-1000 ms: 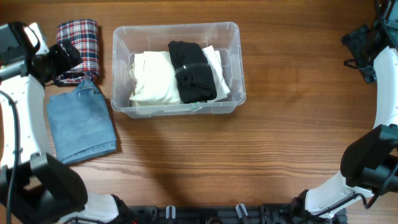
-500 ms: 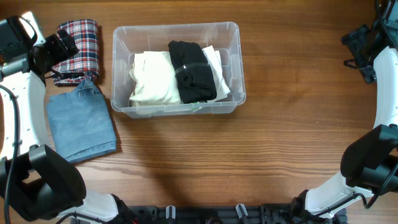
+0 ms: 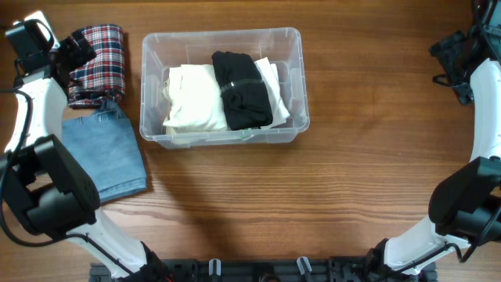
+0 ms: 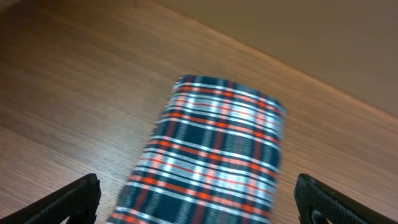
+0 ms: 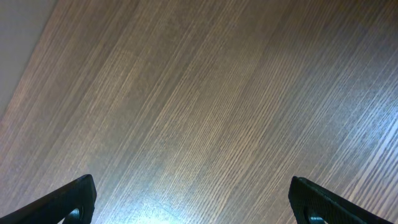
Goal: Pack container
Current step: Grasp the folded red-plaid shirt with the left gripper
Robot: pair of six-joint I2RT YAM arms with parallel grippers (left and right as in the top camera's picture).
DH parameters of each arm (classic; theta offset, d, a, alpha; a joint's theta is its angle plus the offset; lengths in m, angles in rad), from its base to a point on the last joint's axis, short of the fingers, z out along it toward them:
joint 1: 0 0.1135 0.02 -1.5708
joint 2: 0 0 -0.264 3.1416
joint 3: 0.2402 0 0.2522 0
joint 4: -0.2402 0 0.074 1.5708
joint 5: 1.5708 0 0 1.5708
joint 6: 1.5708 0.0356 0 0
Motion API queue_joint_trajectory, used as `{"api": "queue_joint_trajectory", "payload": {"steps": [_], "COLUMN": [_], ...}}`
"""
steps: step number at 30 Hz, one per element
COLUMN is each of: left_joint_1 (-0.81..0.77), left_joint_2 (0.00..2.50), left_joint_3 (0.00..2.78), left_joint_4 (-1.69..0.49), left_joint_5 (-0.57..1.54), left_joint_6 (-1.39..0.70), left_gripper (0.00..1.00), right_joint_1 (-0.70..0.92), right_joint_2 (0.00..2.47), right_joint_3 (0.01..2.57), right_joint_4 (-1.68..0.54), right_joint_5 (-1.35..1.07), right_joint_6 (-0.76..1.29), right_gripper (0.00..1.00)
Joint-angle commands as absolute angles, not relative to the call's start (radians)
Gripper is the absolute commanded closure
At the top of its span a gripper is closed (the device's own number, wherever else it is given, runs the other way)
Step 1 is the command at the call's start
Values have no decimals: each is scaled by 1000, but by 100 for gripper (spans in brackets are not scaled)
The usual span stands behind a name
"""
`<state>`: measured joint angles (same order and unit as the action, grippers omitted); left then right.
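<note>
The clear plastic container (image 3: 290,47) stands at the table's upper middle. It holds a folded cream garment (image 3: 192,98) and a folded black garment (image 3: 244,90) side by side. A folded plaid garment (image 3: 102,59) lies left of the container, and it fills the lower middle of the left wrist view (image 4: 217,149). Folded blue jeans (image 3: 102,153) lie below it. My left gripper (image 3: 74,55) is open and empty, its fingers (image 4: 198,202) wide apart over the plaid garment's left end. My right gripper (image 3: 454,66) is open and empty above bare wood (image 5: 199,112) at the far right edge.
The wooden table (image 3: 352,196) stretches right of and in front of the container. A black frame (image 3: 258,270) runs along the table's front edge. The left arm's white links (image 3: 31,117) curve down the left side.
My left gripper has moved down and back along the left edge, from the plaid garment's lower left to its upper left end. The right arm has not moved.
</note>
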<state>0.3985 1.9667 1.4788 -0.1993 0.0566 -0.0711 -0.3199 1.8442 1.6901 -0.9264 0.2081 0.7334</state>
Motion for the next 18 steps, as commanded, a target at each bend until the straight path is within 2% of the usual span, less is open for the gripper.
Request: {"api": "queue_joint_trajectory", "payload": {"steps": [1,4,13,18], "left_joint_1": [437,459,480,480], "left_joint_2": [2032,2068,2140,2140], "left_joint_3": [1493,1493,1493,1492], "left_joint_4": [-191,-191,-214,-285], "left_joint_5": [49,117,140,333], "left_joint_6": [-56,-56,-56,-57], "left_gripper": [0,0,0,0], "right_joint_1": [-316,-316,-316,-316], "right_joint_2": [1860,1860,1860,1860], "right_joint_3": [1686,1686,1686,1686], "right_joint_4": [-923,-923,-923,-923], "right_joint_5": [200,200,200,200], "right_joint_6": [742,742,743,743], "right_gripper": [0,0,0,0]}}
